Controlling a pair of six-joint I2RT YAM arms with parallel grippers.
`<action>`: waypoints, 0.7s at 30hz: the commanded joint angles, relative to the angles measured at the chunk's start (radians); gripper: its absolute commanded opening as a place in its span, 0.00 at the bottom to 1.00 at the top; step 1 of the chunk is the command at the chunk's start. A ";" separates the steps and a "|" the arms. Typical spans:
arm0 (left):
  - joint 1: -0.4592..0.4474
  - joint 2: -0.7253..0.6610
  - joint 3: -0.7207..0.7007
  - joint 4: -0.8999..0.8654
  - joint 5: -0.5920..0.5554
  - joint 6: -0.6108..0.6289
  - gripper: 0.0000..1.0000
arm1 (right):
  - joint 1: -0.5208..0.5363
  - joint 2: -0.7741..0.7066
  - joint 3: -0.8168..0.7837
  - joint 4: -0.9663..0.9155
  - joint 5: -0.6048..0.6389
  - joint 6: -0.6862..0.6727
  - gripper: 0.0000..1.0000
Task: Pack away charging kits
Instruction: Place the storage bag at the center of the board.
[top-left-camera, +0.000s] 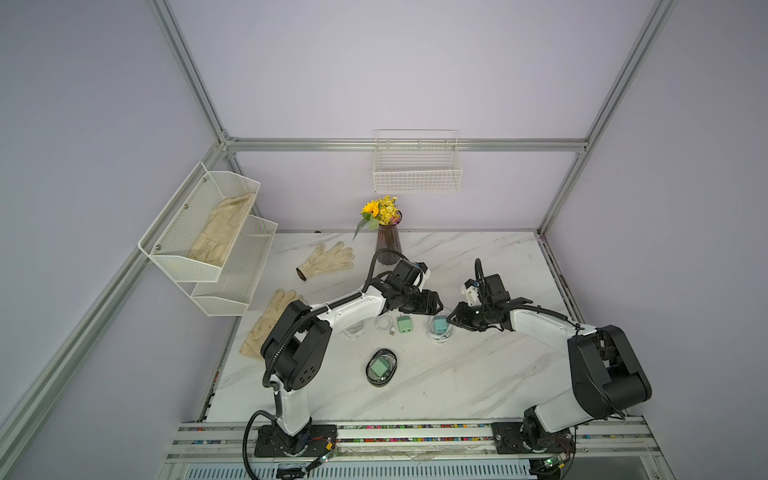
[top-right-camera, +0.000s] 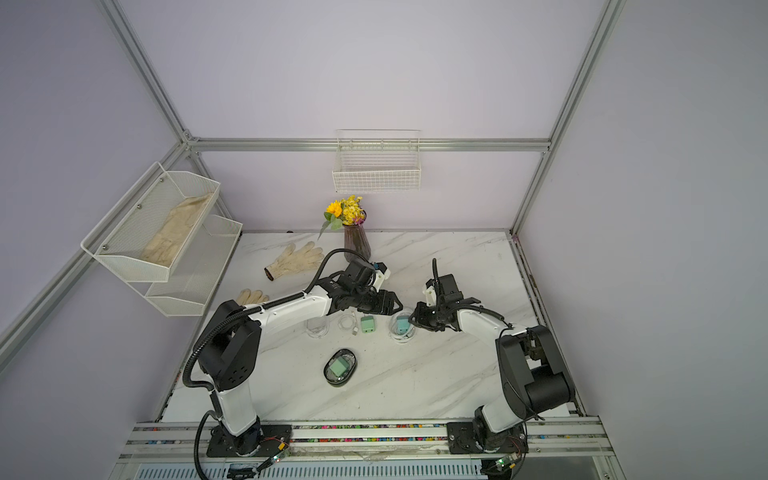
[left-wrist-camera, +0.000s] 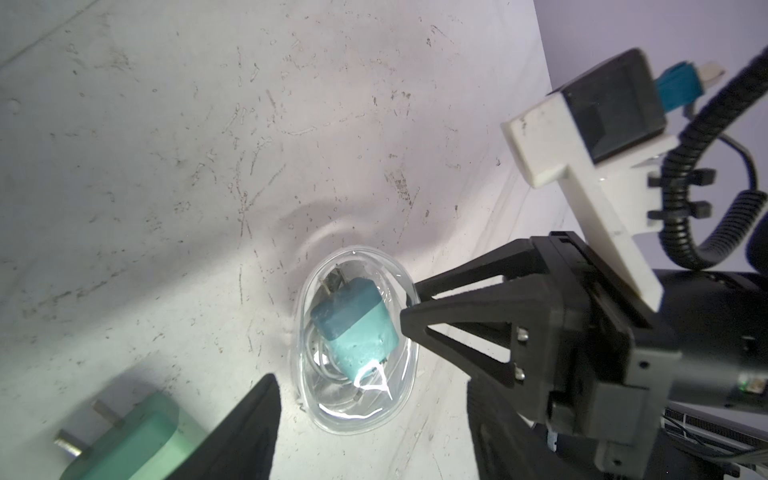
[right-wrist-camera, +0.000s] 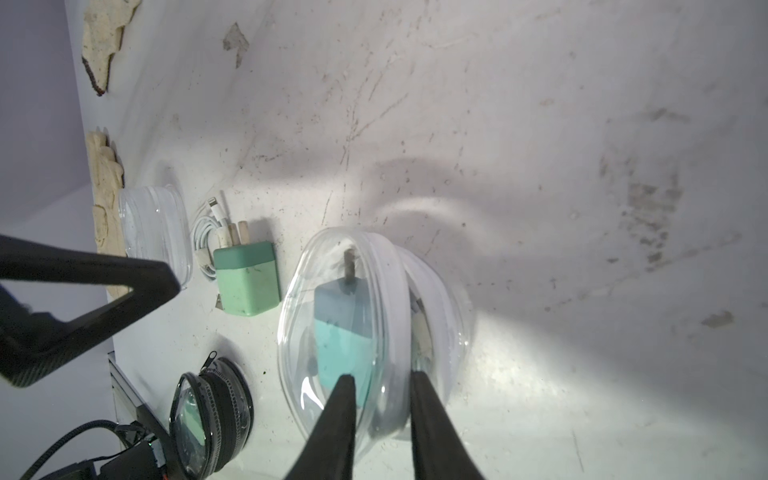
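A teal-blue adapter (right-wrist-camera: 340, 332) and a white cable lie inside an open clear case (right-wrist-camera: 299, 291) at mid-table; the case shows in both top views (top-left-camera: 439, 334) (top-right-camera: 402, 332). My right gripper (right-wrist-camera: 382, 384) is closing on that case's raised rim. My left gripper (left-wrist-camera: 374, 436) hovers open just behind the case, with nothing between its fingers. A loose mint adapter (top-left-camera: 404, 324) (right-wrist-camera: 247, 282) and its coiled white cable (top-left-camera: 384, 323) (right-wrist-camera: 208, 224) lie on the table to the case's left. Another mint adapter sits in a black-zipped clear case (top-left-camera: 381, 368) nearer the front.
An empty clear case (top-left-camera: 355, 330) lies left of the cable. Cream gloves lie at the back left (top-left-camera: 328, 259) and left edge (top-left-camera: 270, 320). A flower vase (top-left-camera: 388, 245) stands behind the left arm. A mesh rack (top-left-camera: 216, 245) and wire basket (top-left-camera: 417, 166) hang on the walls.
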 joint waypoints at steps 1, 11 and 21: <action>0.000 -0.002 0.005 0.030 -0.001 0.003 0.71 | 0.001 0.015 -0.012 0.019 -0.004 -0.003 0.20; 0.000 0.002 -0.045 0.042 0.011 -0.015 0.71 | 0.000 -0.005 -0.012 -0.082 0.129 -0.002 0.04; 0.000 0.083 0.002 0.019 0.078 -0.002 0.75 | 0.000 0.004 -0.019 -0.099 0.151 -0.010 0.03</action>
